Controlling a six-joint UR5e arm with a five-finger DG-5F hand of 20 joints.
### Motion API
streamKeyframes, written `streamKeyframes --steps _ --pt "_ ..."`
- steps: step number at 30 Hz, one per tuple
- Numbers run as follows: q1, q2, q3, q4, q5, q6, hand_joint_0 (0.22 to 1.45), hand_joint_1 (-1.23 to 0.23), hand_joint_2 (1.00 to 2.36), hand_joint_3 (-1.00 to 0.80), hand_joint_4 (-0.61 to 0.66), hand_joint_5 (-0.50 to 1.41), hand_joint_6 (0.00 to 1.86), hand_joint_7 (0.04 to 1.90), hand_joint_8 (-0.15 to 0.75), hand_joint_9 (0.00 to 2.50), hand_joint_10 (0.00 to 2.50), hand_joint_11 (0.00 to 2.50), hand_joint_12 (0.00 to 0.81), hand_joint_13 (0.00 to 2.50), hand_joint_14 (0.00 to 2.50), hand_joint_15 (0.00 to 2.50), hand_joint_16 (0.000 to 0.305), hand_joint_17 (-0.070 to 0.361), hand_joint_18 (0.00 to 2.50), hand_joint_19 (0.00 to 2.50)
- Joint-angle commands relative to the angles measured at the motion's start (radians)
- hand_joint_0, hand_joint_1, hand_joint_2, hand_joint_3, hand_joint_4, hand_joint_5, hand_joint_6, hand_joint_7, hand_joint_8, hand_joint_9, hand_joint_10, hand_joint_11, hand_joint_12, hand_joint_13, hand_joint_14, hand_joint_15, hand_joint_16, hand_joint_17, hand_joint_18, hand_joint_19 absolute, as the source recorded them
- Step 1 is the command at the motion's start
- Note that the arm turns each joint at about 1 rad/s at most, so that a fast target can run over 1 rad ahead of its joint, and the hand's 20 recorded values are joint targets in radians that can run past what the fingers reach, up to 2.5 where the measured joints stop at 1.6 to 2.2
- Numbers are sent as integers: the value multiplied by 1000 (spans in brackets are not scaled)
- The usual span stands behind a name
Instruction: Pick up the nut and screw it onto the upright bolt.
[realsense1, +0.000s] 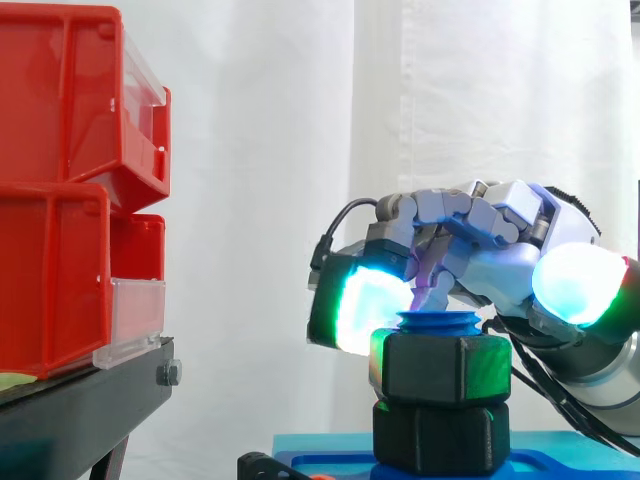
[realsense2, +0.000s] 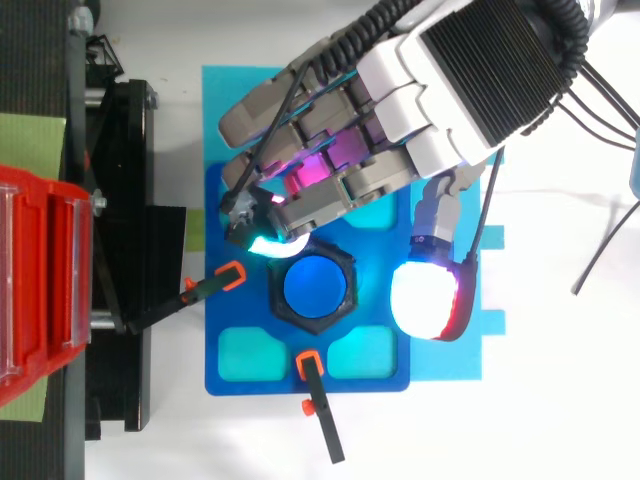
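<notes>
You are looking at a black hex nut (realsense1: 440, 365) sitting on an upright blue bolt (realsense1: 437, 322). The bolt's round top shows just above the nut. Below the nut is a second black hex block (realsense1: 440, 437), which stands on a blue plate (realsense2: 228, 372).

From above, the nut (realsense2: 349, 286) rings the bolt (realsense2: 313, 285) at the centre of the plate. The plate lies on a paler blue sheet (realsense2: 222, 100) on the white worktop.

The hand (realsense2: 470, 80) reaches in from the top right corner of the top view and hangs over the plate's upper half. Its fingers (realsense2: 300, 205) are bent and lie side by side. One glowing cyan pad (realsense1: 365, 305) touches the nut's upper left edge. The thumb (realsense2: 428, 300), glowing white with a red rim, is spread away from the fingers. It sits off the nut's right side with a clear gap, over the plate's right edge. The nut lies between pad and thumb, but nothing is pinched.

Two black clamps with orange tips hold the plate. One (realsense2: 230, 275) comes in over its left edge and one (realsense2: 308, 362) over its bottom edge.

Red bins (realsense1: 60, 200) are stacked on a black stand (realsense1: 80, 410) at the worktop's left edge, well apart from the plate. A white curtain (realsense1: 260, 150) hangs behind.
</notes>
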Motion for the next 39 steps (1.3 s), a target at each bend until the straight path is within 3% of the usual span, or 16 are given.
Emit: streamKeyframes --steps 1,11,23,28,39 --pt "0 0 3 -1 -1 1 462 -167 1000 -500 211 -78 503 879 261 1333 6 177 194 928 0 0 27 61 772 258" --pt "1 0 17 -1 -4 1 452 -157 1000 -500 138 -141 501 652 230 1019 0 0 207 770 0 0 31 70 631 251" --pt "27 -1 6 -33 13 -58 443 -111 1000 -500 77 -191 500 526 181 533 0 0 252 363 0 0 33 74 39 0" --pt "37 -1 -18 -44 58 -73 442 -84 1000 -500 81 -194 500 532 181 468 0 0 273 292 0 0 33 75 0 0" --pt "40 -1 -21 -100 125 -93 444 -71 1000 -500 113 -173 501 647 207 480 0 0 291 304 0 0 34 76 0 0"
